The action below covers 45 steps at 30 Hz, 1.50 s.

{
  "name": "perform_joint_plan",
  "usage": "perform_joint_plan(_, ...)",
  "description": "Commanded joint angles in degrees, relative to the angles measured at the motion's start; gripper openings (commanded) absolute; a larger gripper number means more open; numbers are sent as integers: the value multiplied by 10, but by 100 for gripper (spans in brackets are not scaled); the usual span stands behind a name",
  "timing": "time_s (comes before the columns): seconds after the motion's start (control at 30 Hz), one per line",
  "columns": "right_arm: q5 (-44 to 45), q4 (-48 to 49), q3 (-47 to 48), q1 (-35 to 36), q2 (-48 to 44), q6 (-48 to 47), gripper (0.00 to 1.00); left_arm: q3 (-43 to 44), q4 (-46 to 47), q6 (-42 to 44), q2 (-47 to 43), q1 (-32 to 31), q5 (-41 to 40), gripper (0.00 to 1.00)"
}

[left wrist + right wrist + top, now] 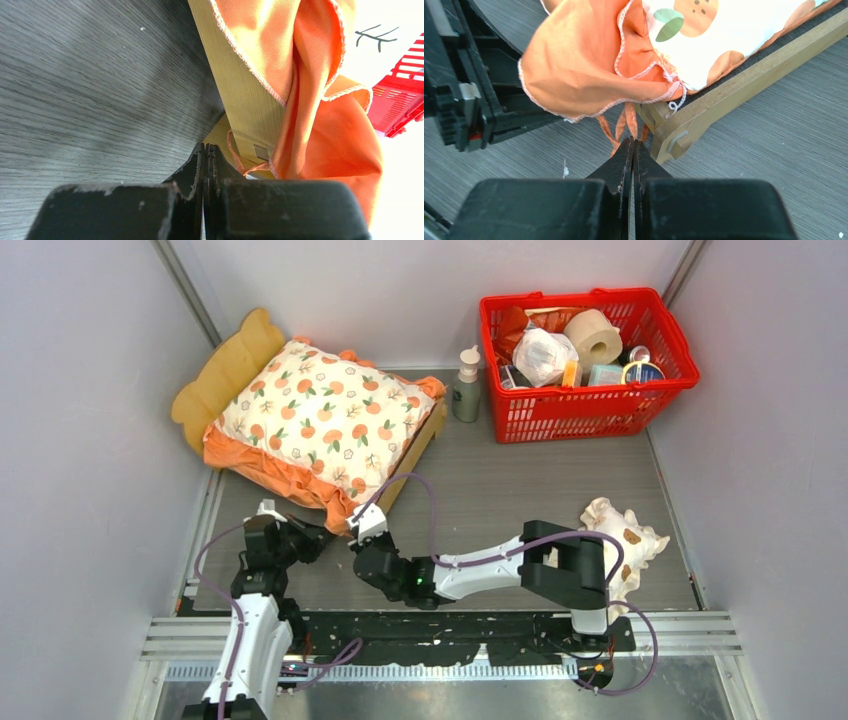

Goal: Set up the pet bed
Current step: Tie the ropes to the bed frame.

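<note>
From above, the bed (228, 370) is seen at the desk's (520, 500) far left, topped by a cushion (320, 420). In the left wrist view, the left jaws are pressed together beside its near corner. In the right wrist view, the right jaws are likewise closed there.

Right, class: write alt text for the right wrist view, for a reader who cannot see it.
The shut right pincer points at a corner of the light-wood pet bed, where the cushion's orange ruffle droops over it and orange ties dangle to the pincer's tips. The left arm shows at left, over a grey table.
</note>
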Motion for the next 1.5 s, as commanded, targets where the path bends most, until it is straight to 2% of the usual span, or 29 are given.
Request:
perform_joint_plan(0.0, 34, -60, 37, 2, 14, 11, 5, 19, 6, 4, -3, 2, -3, 0)
perform_joint_plan(0.7, 43, -151, 109, -2, 53, -30, 5, 15, 2, -5, -7, 2, -10, 0)
perform_joint_plan(0.97, 41, -153, 115, -3, 62, -42, 5, 13, -1, -6, -5, 4, -14, 0)
perform_joint_plan(1.07, 36, -117, 100, -3, 62, -60, 5, 12, -2, -6, -6, 4, -13, 0)
perform_joint_plan(1.3, 18, 5, 75, -6, 67, -197, 5, 2, 6, -15, -4, 6, -11, 0)
perform_joint_plan(1.47, -4, 29, 68, -17, 73, -247, 5, 3, 10, -19, 0, 8, -12, 0)
